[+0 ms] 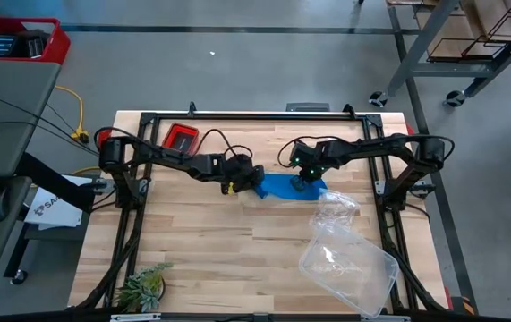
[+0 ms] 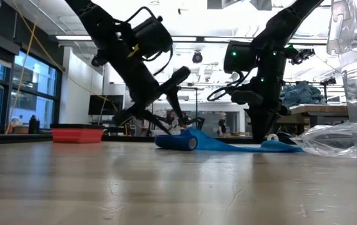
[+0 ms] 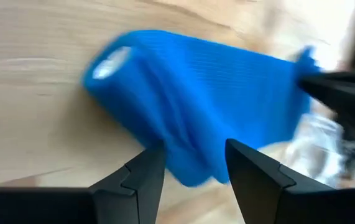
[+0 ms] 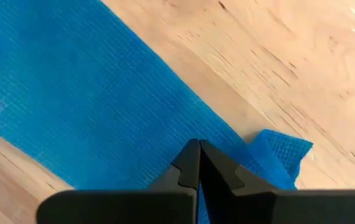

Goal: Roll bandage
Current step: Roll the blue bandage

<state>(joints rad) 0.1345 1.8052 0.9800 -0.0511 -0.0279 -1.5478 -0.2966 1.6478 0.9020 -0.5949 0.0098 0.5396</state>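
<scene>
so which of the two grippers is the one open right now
The left gripper: its two fingers stand apart just behind the rolled end of the bandage. The right gripper is shut, pinning the flat end.

The left hand [image 3: 191, 163], fingers parted, sits at the partly rolled bandage [image 3: 196, 106] on the table [image 3: 34, 118].

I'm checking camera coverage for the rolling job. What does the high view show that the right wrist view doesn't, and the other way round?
Only the high view: the left gripper at the bandage's rolled end, the red tray, the clear plastic bag and a small plant. Only the right wrist view: the fabric's weave and its folded corner. Both: the right gripper, jaws shut, over the flat blue strip on the wooden table.
</scene>
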